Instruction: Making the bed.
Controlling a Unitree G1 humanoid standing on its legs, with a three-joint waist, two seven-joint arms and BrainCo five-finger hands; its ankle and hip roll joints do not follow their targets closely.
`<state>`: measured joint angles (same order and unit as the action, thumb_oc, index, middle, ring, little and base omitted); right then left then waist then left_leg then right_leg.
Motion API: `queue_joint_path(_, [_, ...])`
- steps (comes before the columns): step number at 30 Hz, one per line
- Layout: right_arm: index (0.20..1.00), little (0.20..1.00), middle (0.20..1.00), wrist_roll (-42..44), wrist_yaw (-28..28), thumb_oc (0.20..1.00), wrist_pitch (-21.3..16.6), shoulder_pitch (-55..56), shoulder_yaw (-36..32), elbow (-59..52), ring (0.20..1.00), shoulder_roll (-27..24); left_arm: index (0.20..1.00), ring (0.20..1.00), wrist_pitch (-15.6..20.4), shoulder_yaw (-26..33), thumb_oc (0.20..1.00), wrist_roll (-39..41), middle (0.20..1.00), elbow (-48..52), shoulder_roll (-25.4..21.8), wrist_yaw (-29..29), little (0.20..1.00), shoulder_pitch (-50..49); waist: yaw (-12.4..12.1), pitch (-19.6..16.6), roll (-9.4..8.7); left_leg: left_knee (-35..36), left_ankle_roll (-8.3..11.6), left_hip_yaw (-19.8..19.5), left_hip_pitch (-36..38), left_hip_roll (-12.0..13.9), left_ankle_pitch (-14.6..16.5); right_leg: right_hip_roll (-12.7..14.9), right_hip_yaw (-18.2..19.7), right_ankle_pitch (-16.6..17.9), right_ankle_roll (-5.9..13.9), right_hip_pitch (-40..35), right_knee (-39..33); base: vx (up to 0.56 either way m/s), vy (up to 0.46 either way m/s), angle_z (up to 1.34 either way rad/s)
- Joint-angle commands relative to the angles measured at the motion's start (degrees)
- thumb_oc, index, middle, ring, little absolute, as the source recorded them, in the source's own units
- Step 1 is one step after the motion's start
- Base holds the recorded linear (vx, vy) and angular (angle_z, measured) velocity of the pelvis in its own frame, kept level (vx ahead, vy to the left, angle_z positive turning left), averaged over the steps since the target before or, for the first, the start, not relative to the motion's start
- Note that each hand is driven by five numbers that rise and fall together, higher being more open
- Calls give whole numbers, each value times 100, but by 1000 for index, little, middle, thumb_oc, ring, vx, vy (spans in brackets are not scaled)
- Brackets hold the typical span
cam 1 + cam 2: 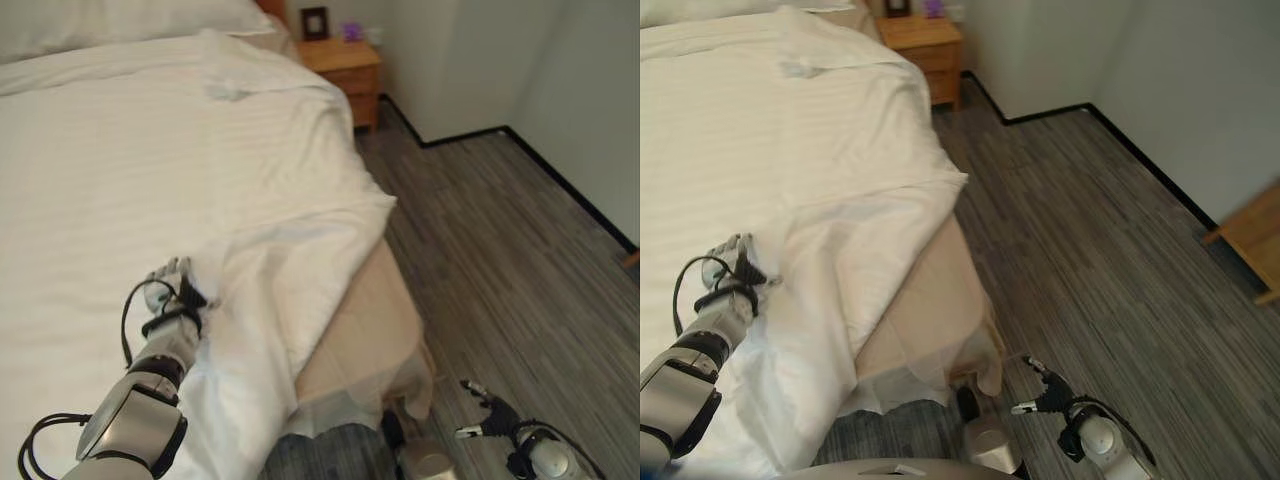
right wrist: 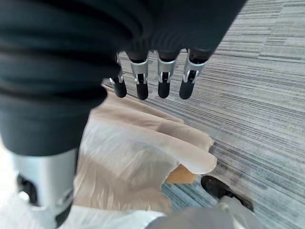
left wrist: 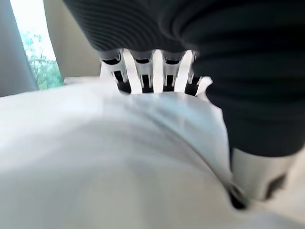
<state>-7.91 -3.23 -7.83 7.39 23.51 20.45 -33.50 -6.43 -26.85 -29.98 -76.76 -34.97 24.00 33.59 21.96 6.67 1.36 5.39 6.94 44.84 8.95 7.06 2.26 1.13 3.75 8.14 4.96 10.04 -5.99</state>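
Observation:
A white striped duvet (image 1: 150, 160) covers the bed, and its near corner is folded back in a flap (image 1: 300, 250) at the right edge. My left hand (image 1: 170, 287) lies on the duvet at the base of that flap. In the left wrist view its fingers (image 3: 143, 71) dip into a bulge of the cloth (image 3: 119, 143) with the thumb (image 3: 259, 176) pressed against it. My right hand (image 1: 1045, 395) hangs low over the floor beside the bed. Its fingers (image 2: 164, 78) are straight and hold nothing.
Under the flap the beige bed side (image 1: 370, 320) is partly covered by a thin, sheer cloth. A white pillow (image 1: 120, 20) lies at the head. A wooden nightstand (image 1: 345, 60) with a dark frame (image 1: 315, 22) stands by the wall. Grey plank floor (image 1: 500, 270) runs along the bed's right. Wooden furniture (image 1: 1255, 235) stands far right.

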Motion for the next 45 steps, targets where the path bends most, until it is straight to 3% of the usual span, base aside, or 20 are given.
queue_joint_path(1, [1000,1000,1000,75,-40,1000,-209,-236,-90,-198,1000,-94,200,200,76,480,200,194,200,-136,357,-427,200,-45,107,31,-64,-39,340,-268,-269,137,-641,627,-296,12,797,-530,99,26,48,-44])
queue_joint_path(7, [1000,1000,1000,27,68,1000,-226,11,-283,-55,1000,-66,200,200,352,466,200,717,200,382,1115,-232,200,-158,148,154,-32,-39,281,-380,-188,55,-564,751,-439,80,861,-700,99,-13,58,4])
queue_joint_path(10, [1000,1000,1000,1,226,1000,-201,-63,-251,305,1000,175,200,200,564,434,200,1096,200,1044,1475,-7,200,-178,-33,188,-105,-39,247,-424,-139,3,-541,817,-551,307,965,-771,99,-84,17,10])
queue_joint_path(12, [1000,1000,1000,29,284,1000,-199,-156,-195,461,1000,326,200,200,649,471,200,1288,200,1746,1463,62,200,-312,-222,261,-120,-39,206,-399,-114,89,-595,841,-967,179,937,-868,467,-206,-69,-8])
queue_joint_path(13, [1000,1000,1000,24,311,1000,-137,-305,-99,635,1000,475,200,200,730,546,200,1404,200,2478,1340,89,200,-457,-539,299,-63,-39,163,-280,-118,308,-673,1002,-1699,-201,806,-921,1112,-213,-93,-14])
queue_joint_path(18, [1000,1000,1000,72,298,1000,-36,-432,-132,759,1000,653,200,200,838,643,200,1435,200,4123,1145,-116,200,-989,-868,239,-184,-39,53,-108,-87,429,-739,1354,-2229,-378,739,-1142,2071,-170,-64,-50])
queue_joint_path(20, [1000,1000,1000,140,296,1000,4,-461,-163,842,1000,776,200,200,935,707,200,1447,200,4898,1035,-353,200,-1291,-1081,94,-256,-39,3,14,-94,458,-764,1584,-2429,-192,758,-1433,2137,-193,-153,-55])
queue_joint_path(21, [1000,1000,1000,151,292,1000,65,-488,-161,891,1000,879,200,200,1020,714,200,1531,200,5358,1038,-520,200,-1454,-1222,-57,-322,-39,-23,107,-121,460,-814,1735,-2460,117,824,-1689,2175,-227,-217,-96])
queue_joint_path(23, [1000,1000,1000,154,315,1000,105,-479,-123,959,1000,966,200,200,1092,662,200,1728,200,5878,1073,-701,200,-1557,-1335,-208,-416,-39,-10,226,-154,463,-943,1803,-2323,465,937,-1965,1969,-257,-273,-104])
queue_joint_path(27, [1000,1000,1000,219,331,1000,118,-471,-89,1105,1000,1018,200,200,1208,450,200,1935,200,6167,1249,-872,200,-1520,-1403,-275,-408,-41,165,213,-296,632,-1342,1409,-2068,-174,814,-2358,1392,-211,-214,-50])
queue_joint_path(29, [1000,1000,1000,204,381,1000,141,-565,82,1272,1000,1008,200,200,1290,251,200,2158,200,6417,1411,-1029,200,-1465,-1426,-180,-276,-68,507,329,-312,1056,-1844,1028,-2111,-1015,623,-2460,894,-297,-335,-20])
queue_joint_path(30, [1000,1000,1000,205,386,1000,137,-571,86,1282,1000,1004,200,200,1288,257,200,2172,200,6423,1411,-1041,200,-1466,-1437,-166,-255,-66,548,332,-291,1103,-1886,982,-2105,-1025,588,-2481,875,-452,-458,-82])
queue_joint_path(31, [1000,1000,1000,230,399,1000,165,-550,127,1374,1000,1015,200,200,1296,102,200,2453,200,6503,1604,-1196,200,-1499,-1414,-59,-173,-80,719,438,-303,1367,-2230,745,-2106,-1260,461,-2607,663,-382,-370,-100])
queue_joint_path(34, [1000,1000,1000,211,455,1000,228,-477,176,1691,1000,964,200,200,1366,-335,200,3043,200,6620,1902,-1565,200,-1588,-1337,194,-25,-76,806,415,-364,1710,-2632,437,-2246,-1325,323,-2720,511,-426,-315,-53])
queue_joint_path(37, [1000,1000,1000,153,513,1000,268,-494,188,1941,1000,935,200,200,1347,-536,200,3220,200,6740,1936,-1747,200,-1714,-1324,338,89,-62,806,265,-334,1801,-2700,353,-2271,-1305,288,-2773,437,-297,-155,2])
queue_joint_path(38, [1000,1000,1000,116,538,1000,271,-526,209,2028,1000,919,200,200,1330,-611,200,3284,200,6817,1920,-1874,200,-1831,-1362,398,129,-64,806,57,-325,1772,-2655,344,-2240,-1311,275,-2814,385,-290,-93,-12])
queue_joint_path(39, [1000,1000,1000,106,588,1000,292,-584,210,2185,1000,926,200,200,1330,-700,200,3312,200,6783,1910,-1953,200,-1894,-1490,491,138,-72,806,-554,-439,1598,-2603,406,-2182,-1316,265,-2828,362,-422,-119,-37])
queue_joint_path(40, [1000,1000,1000,83,635,1000,325,-641,184,2389,1000,855,1000,1000,1285,-813,1000,3381,1000,6633,1807,-2257,1000,-2173,-1690,641,162,-409,709,-1657,-608,1296,-2349,432,-2108,-1185,153,-2679,347,-448,-136,-30])
queue_joint_path(42, [1000,1000,1000,148,570,1000,377,-578,103,2554,1000,839,1000,1000,1237,-842,1000,3602,1000,6469,1725,-2543,1000,-2541,-1721,656,43,-991,505,-2187,-548,923,-1709,553,-2049,-991,109,-2557,268,-394,-158,-18])
queue_joint_path(45, [1000,1000,1000,261,494,1000,461,-546,-10,3212,1000,964,1000,1000,1141,-847,1000,3785,1000,6174,1599,-2861,1000,-2876,-1704,598,-74,-1842,305,-2333,-417,579,-950,624,-2122,-777,42,-2360,132,-283,-102,-10])
